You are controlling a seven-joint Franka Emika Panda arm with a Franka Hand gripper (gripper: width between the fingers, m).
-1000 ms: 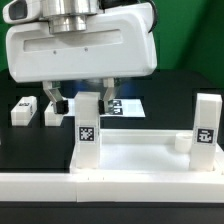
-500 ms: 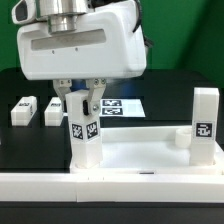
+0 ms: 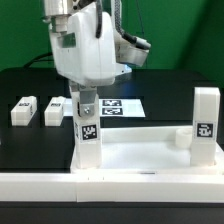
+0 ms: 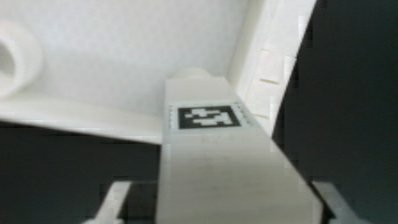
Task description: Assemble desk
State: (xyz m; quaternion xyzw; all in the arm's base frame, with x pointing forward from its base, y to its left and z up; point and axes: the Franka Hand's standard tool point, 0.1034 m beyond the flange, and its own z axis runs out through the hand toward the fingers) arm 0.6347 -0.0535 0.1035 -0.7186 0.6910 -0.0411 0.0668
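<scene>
Gripping the top of an upright leg (image 3: 88, 135), the gripper (image 3: 85, 100) has its jaws closed on the leg's two side faces. The wrist view shows the same leg (image 4: 214, 150) running down between the fingers with its square tag facing the camera. The leg stands in the front corner of the desk slab (image 3: 140, 160) at the exterior view's left. A second leg (image 3: 206, 125) stands upright at the corner on the exterior view's right. Two loose legs (image 3: 22, 110) lie on the black table (image 3: 30, 160) near the marker board (image 3: 120, 105).

The step in hand looks like seating this leg in its corner socket, probably by twisting. To do it well, hold the leg plumb over the socket, press lightly downward while turning, and turn about the leg's own axis so the slab does not slide. Whether the foot is fully home cannot be told, as the slab's rim hides it.
</scene>
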